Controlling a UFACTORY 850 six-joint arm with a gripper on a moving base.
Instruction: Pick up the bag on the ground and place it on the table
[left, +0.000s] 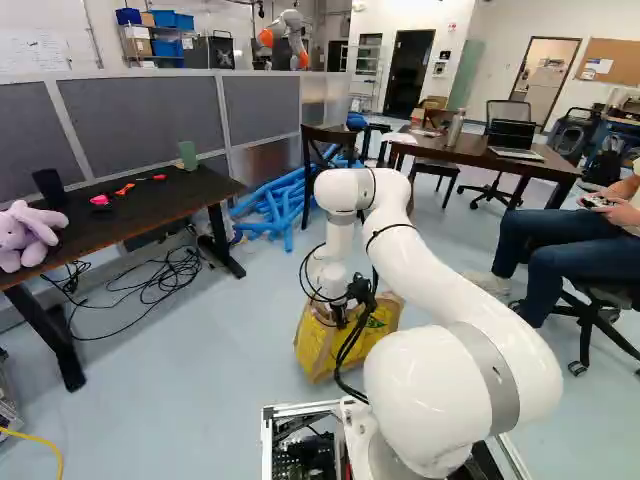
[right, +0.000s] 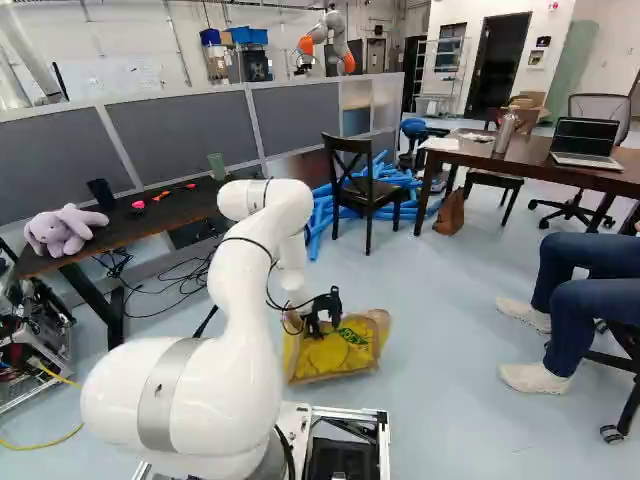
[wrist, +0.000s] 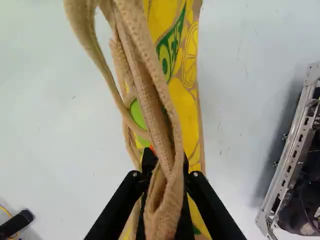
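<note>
In the right base view my gripper (right: 322, 318) points down at the top of the yellow and tan bag (right: 345, 352). The same bag (left: 316, 345) is partly behind the arm in the left base view. The wrist view has my gripper (wrist: 165, 156) shut on the bag's bunched tan handles (wrist: 150, 90), with one black finger at each side and the yellow body (wrist: 186, 112) below. Whether the bag's bottom touches the floor I cannot tell. A dark table (left: 150, 215) stands at the left of the left base view, a brown table (right: 530, 160) farther off at the right.
A plush toy (left: 25, 235), a dark cup (left: 48, 186) and a green cup (left: 188, 155) are on the dark table. Cables (left: 150, 280) lie beneath it. Beyond are blue tubes (left: 275, 205), a chair (right: 368, 190) and another robot (right: 330, 40). A seated person (right: 580, 290) is at the right.
</note>
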